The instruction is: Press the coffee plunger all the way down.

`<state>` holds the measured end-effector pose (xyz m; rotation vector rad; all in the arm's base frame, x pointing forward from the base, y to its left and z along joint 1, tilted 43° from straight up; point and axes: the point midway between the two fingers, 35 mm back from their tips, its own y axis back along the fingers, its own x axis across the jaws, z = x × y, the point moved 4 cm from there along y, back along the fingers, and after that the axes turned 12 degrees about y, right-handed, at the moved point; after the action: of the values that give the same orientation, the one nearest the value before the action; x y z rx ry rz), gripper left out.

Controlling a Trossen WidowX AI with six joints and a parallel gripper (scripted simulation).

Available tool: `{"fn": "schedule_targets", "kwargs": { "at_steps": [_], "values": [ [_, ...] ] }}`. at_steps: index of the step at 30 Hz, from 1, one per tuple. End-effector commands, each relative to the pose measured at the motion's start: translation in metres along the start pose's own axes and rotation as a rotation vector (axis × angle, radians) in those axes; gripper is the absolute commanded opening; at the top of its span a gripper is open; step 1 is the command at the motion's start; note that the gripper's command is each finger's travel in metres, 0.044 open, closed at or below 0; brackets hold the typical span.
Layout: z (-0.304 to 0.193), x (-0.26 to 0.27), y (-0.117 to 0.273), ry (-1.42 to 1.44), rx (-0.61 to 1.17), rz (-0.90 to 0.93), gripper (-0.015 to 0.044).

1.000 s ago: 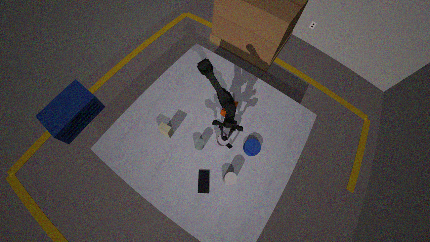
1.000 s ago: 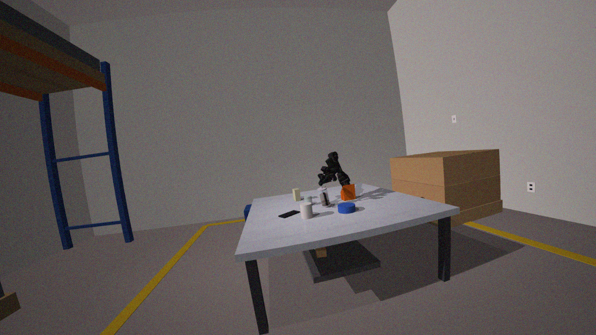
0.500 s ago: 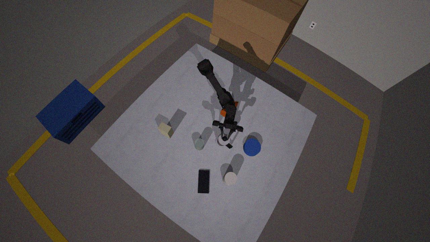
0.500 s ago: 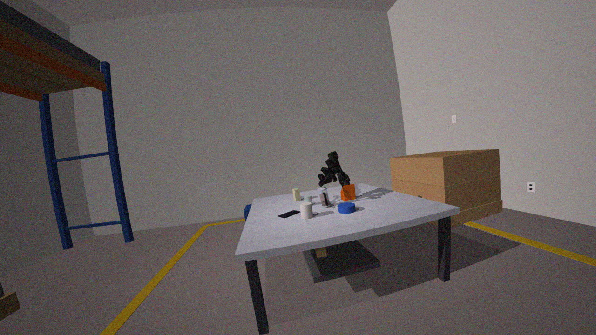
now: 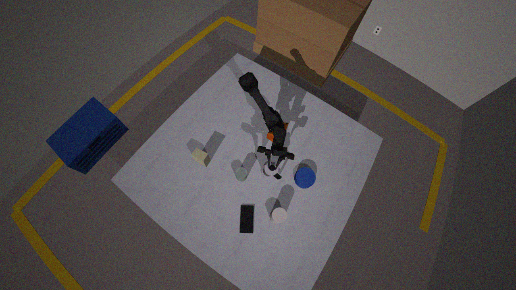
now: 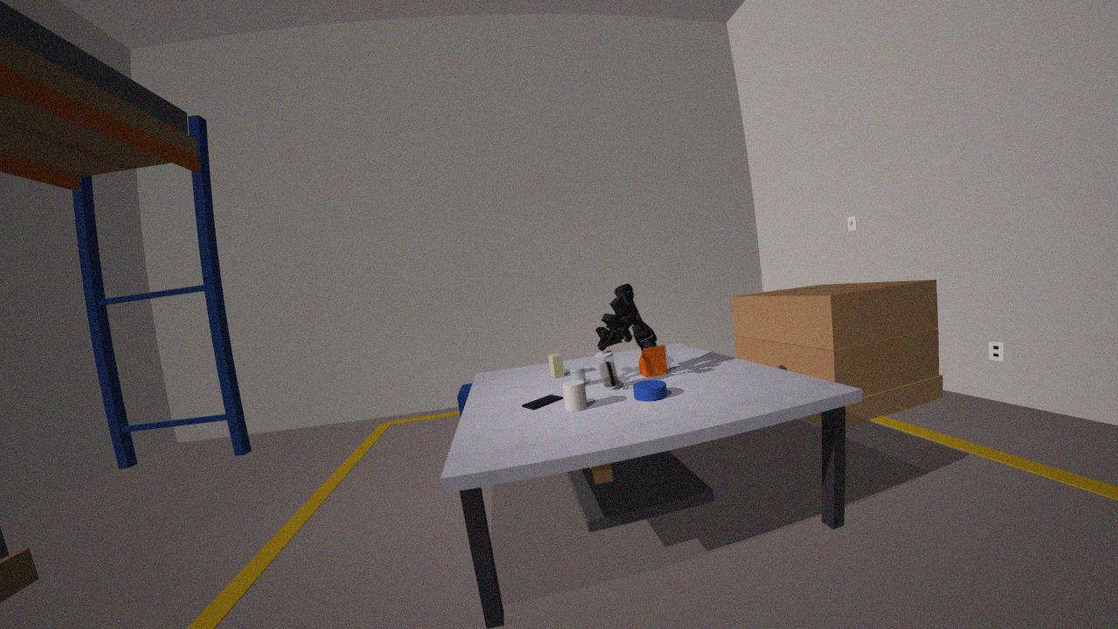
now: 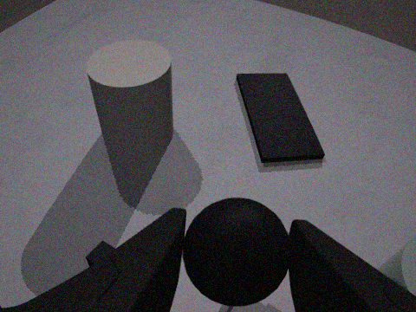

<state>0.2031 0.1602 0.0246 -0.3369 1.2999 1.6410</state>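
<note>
Fingers [image 5: 272, 166] [image 6: 601, 347]: clamped on black plunger knob [image 5: 271, 168] [image 7: 236, 251] | Press [image 5: 267, 172] [image 6: 608, 370]: upright on desk [image 5: 216, 187] [image 6: 727, 406] [image 7: 355, 208], right of center in my exterior frame | Phone-like black slab [image 5: 246, 218] [image 6: 542, 402] [image 7: 279, 117]: upper right, wrist frame
</note>
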Motion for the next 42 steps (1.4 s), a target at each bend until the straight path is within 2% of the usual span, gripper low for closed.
{"fn": "schedule_targets", "kwargs": {
  "at_steps": [1, 8, 20, 27, 35, 42],
  "values": [
    [0.000, 0.000, 0.000, 0.000, 0.000, 0.000, 0.0128],
    [0.000, 0.000, 0.000, 0.000, 0.000, 0.000, 0.0128],
    [0.000, 0.000, 0.000, 0.000, 0.000, 0.000, 0.0440],
    [0.011, -0.001, 0.010, -0.001, 0.007, 0.004, 0.0440],
    [0.046, -0.018, 0.070, 0.008, 0.020, -0.005, 0.0440],
    [0.047, -0.018, 0.072, 0.010, 0.020, -0.004, 0.0440]
  ]
}}
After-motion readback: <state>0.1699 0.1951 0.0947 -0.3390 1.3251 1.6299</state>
